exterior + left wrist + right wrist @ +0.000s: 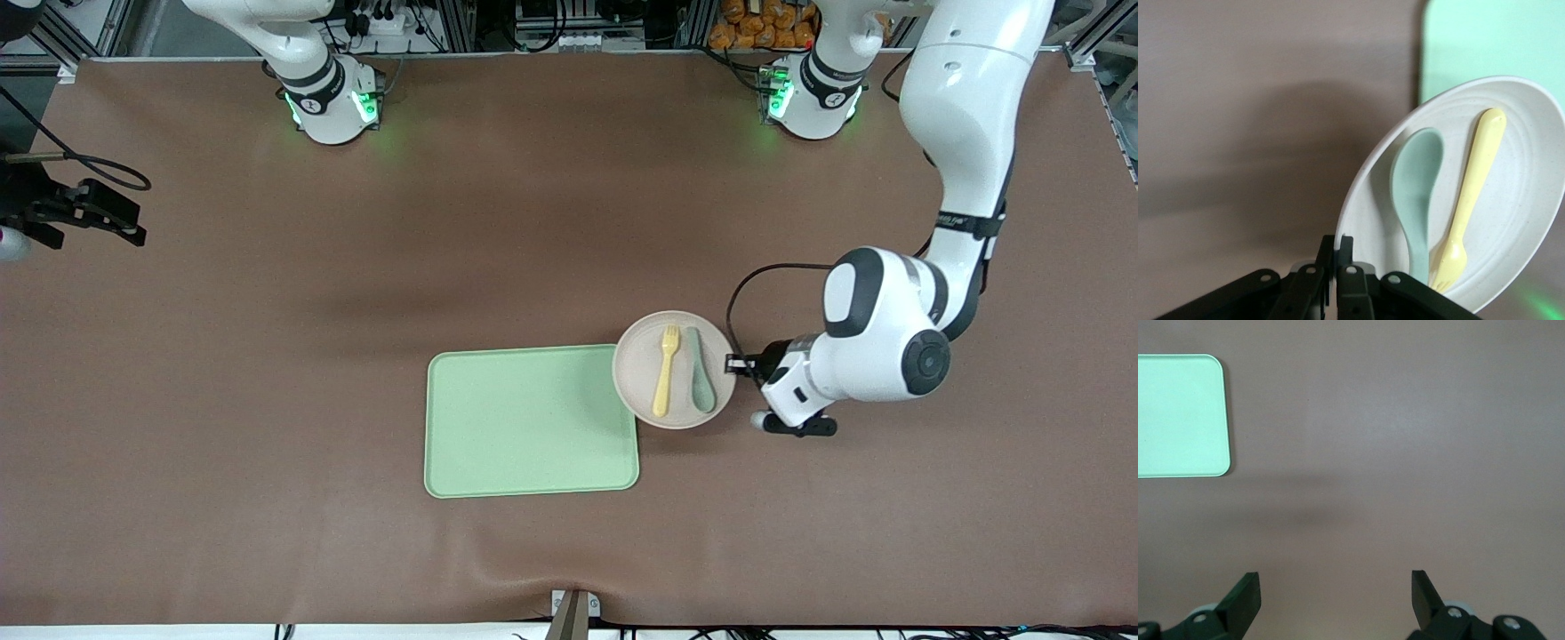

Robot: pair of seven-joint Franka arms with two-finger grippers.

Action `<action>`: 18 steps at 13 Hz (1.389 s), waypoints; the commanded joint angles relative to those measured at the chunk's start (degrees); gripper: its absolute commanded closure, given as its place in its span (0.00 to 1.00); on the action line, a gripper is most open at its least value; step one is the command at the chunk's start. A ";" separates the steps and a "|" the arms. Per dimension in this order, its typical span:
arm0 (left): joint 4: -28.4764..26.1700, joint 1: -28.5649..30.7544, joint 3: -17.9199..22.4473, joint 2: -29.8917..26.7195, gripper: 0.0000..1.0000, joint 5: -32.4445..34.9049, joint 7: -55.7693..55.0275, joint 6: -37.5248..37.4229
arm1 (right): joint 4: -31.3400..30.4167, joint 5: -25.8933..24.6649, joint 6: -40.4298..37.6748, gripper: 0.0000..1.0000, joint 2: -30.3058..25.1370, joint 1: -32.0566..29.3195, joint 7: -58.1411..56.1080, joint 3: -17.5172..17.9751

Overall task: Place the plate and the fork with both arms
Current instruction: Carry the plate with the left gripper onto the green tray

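plate | left gripper pinching its rim | right gripper wide, waiting over table

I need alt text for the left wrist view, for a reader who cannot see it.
The left gripper is shut on the rim of the plate, which carries a fork and a spoon side by side. The plate partly overlaps a tray on the brown table.

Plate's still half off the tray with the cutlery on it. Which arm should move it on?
Left. Its end effector is shut on the plate rim, beside the tray. The right end effector waits open over bare table; the fork rides along.
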 commanded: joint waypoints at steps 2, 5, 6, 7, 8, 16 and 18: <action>10.38 -2.05 -1.55 7.65 1.00 -2.18 0.70 -0.19 | 1.14 -0.03 -0.66 0.00 0.49 -0.97 0.66 0.90; 10.83 -5.74 -1.55 10.73 1.00 -2.18 0.27 7.44 | 1.14 -0.03 -0.57 0.00 0.49 -0.97 0.66 0.90; 10.92 -6.62 -1.55 11.79 1.00 -2.18 -0.17 10.69 | 1.14 -0.03 -0.65 0.00 0.49 -0.97 0.66 0.90; 11.01 -7.59 -1.55 12.75 1.00 -2.18 -0.17 13.94 | 1.14 -0.03 -0.66 0.00 0.49 -0.97 0.66 0.90; 11.01 -8.38 -1.55 13.72 1.00 -2.18 -0.35 16.32 | 1.14 -0.03 -0.66 0.00 0.49 -0.97 0.66 0.90; 11.01 -13.21 -0.76 18.03 1.00 -1.92 0.26 26.18 | 1.14 -0.03 -0.66 0.00 0.58 -1.06 0.66 0.90; 10.92 -14.53 0.47 18.21 1.00 -1.75 0.26 26.28 | 1.14 -0.03 -0.57 0.00 0.58 -1.32 0.66 0.90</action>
